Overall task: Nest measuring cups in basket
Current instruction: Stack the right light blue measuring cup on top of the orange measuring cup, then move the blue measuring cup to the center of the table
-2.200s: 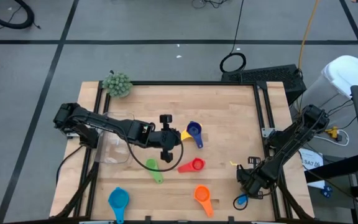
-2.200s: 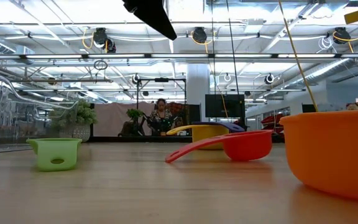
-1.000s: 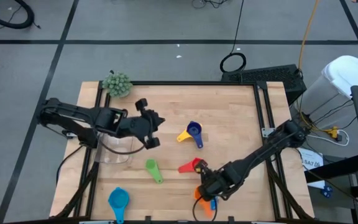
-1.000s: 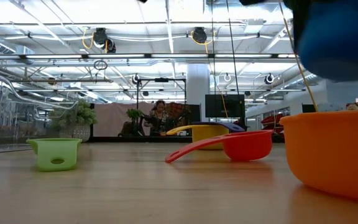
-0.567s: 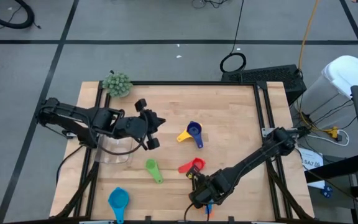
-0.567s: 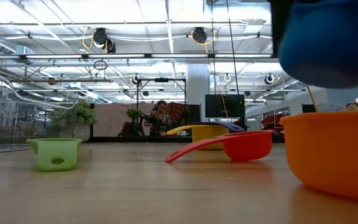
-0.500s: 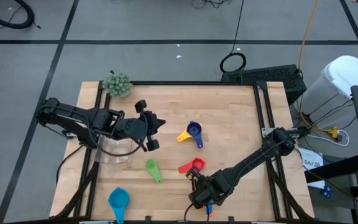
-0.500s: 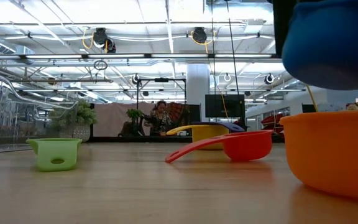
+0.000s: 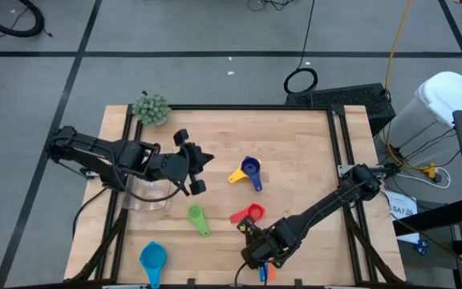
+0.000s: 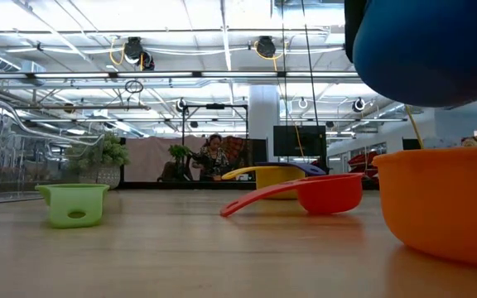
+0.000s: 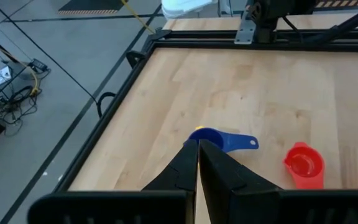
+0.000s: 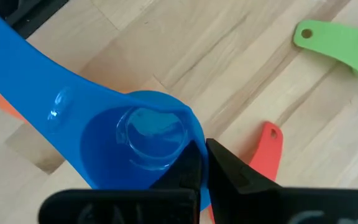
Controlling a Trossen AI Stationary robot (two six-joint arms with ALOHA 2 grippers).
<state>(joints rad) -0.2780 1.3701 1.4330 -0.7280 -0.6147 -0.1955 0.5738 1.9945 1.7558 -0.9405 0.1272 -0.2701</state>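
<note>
My right gripper (image 9: 260, 258) is near the table's front edge, shut on a light blue measuring cup (image 12: 135, 143). The cup hangs above the orange cup (image 10: 441, 203), which the gripper mostly hides in the high view. My left gripper (image 9: 192, 160) is shut and empty, raised just right of the clear basket (image 9: 145, 194). A dark blue cup (image 9: 251, 168) sits with a yellow one (image 9: 235, 175) at mid-table. The red cup (image 9: 253, 213), the green cup (image 9: 196, 217) and another light blue cup (image 9: 152, 257) rest on the wood. My right gripper pinches the light blue cup's bowl wall (image 12: 190, 138) on the side opposite the handle. One finger seems to be inside the bowl and one outside. The fingers slant steeply down from above. The cup is lifted clear, open side up, with its handle (image 12: 23, 62) pointing away from the fingers.
A green potted plant sits at the table's far left corner. Black rails (image 9: 339, 144) run along the table's sides. Bare wood lies at the far right, between the dark blue cup and the right rail.
My right gripper has carried the light blue cup mostly left, and now covers the orange cup. The cup has been lifted off the table, and in the low view it has come into sight at the upper right.
</note>
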